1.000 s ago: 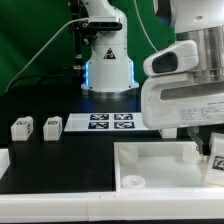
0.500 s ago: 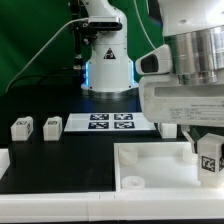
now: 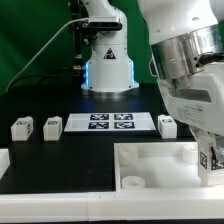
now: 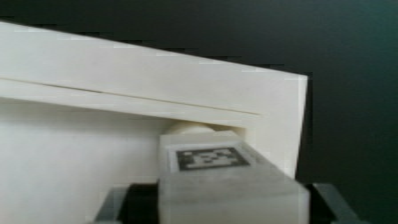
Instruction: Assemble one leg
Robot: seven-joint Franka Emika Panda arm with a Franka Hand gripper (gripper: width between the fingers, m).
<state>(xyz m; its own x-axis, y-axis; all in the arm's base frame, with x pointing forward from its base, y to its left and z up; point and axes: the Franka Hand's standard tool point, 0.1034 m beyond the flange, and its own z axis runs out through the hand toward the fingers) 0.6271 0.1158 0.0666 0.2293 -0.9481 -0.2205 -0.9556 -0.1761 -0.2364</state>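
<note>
My gripper point(image 3: 209, 160) is at the exterior view's right edge, over the right end of the large white tray-like piece point(image 3: 150, 160). It is shut on a leg point(image 3: 211, 157), a small white block with a tag. In the wrist view the held leg point(image 4: 214, 172) sits between my two dark fingers point(image 4: 128, 202), with its end close over a round socket point(image 4: 199, 127) in the corner of the tray piece point(image 4: 107, 120). Three more legs lie on the black table: two at the left point(image 3: 20, 128) point(image 3: 52, 126) and one behind my arm point(image 3: 167, 124).
The marker board point(image 3: 110, 122) lies flat at the back middle. The robot's base point(image 3: 108, 60) stands behind it, in front of a green backdrop. A white strip point(image 3: 4, 160) sits at the left edge. A second socket point(image 3: 130, 183) shows at the tray piece's front.
My wrist has turned above the tray's right end, with the leg still held. This uncovers the loose leg behind my arm. The other legs have not moved.
</note>
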